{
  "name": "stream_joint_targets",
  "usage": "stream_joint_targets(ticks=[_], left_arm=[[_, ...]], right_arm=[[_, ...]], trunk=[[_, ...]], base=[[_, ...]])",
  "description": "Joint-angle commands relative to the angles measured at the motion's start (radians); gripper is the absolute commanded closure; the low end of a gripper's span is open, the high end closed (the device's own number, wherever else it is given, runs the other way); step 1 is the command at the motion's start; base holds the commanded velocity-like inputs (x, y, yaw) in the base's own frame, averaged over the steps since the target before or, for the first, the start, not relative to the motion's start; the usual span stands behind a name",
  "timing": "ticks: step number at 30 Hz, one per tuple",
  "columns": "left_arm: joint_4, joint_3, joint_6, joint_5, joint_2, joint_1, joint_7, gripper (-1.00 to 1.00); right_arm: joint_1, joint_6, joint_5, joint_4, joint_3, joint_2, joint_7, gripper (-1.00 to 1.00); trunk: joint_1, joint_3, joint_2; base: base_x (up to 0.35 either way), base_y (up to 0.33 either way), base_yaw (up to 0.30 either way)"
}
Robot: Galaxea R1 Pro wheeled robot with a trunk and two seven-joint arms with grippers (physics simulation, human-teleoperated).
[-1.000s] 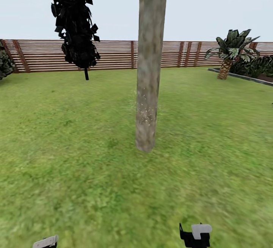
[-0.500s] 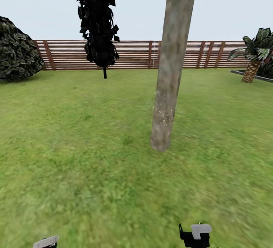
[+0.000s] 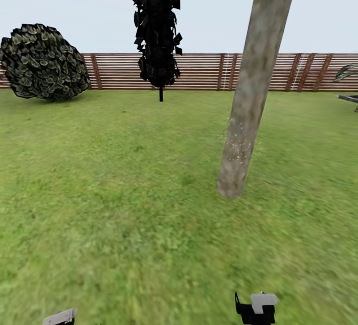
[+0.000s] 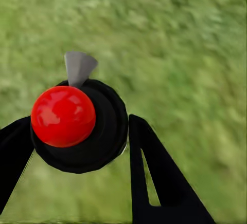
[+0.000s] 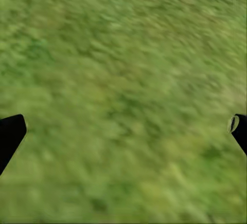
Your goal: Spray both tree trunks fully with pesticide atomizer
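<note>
A thick grey-tan tree trunk [image 3: 253, 86] is seen rising from the lawn [image 3: 124, 191] right of centre in the head view, leaning toward the right, with a patch of pale speckles on its lower part. Behind it a near-black cypress [image 3: 158, 27] and a rounded dark shrub [image 3: 44, 61] are set in front of the brown slatted fence [image 3: 209, 70], and a palm frond [image 3: 347, 71] is glimpsed at the far right edge. In the left wrist view the pesticide atomizer [image 4: 77, 124] is held between the dark fingers [image 4: 154, 172] of the left gripper [image 4: 77, 152], its red top facing the camera and a grey nozzle projecting from it over the grass. In the right wrist view the right gripper [image 5: 126, 131] is shown with its fingertips [image 5: 10, 134] spread wide apart and nothing between them, and the foot of the trunk is just caught beyond the grass
</note>
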Motion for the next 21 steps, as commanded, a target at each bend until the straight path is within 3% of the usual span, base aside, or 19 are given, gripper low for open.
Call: stream_joint_targets(ticks=[1, 21], left_arm=[[0.001, 0.008, -0.004, -0.009, 0.000, -0.001, -0.005, 1.00], [0.001, 0.008, -0.004, -0.009, 0.000, -0.001, -0.005, 1.00]], right_arm=[[0.000, -0.002, -0.007, 0.000, 0.009, 0.000, -0.003, -1.00], [0.001, -0.003, -0.007, 0.000, 0.009, 0.000, -0.003, -1.00]], trunk=[[0.000, -0.001, 0.000], [0.000, -0.006, 0.000]], base=[[-0.001, 0.000, 0.278], [0.000, 0.000, 0.278]])
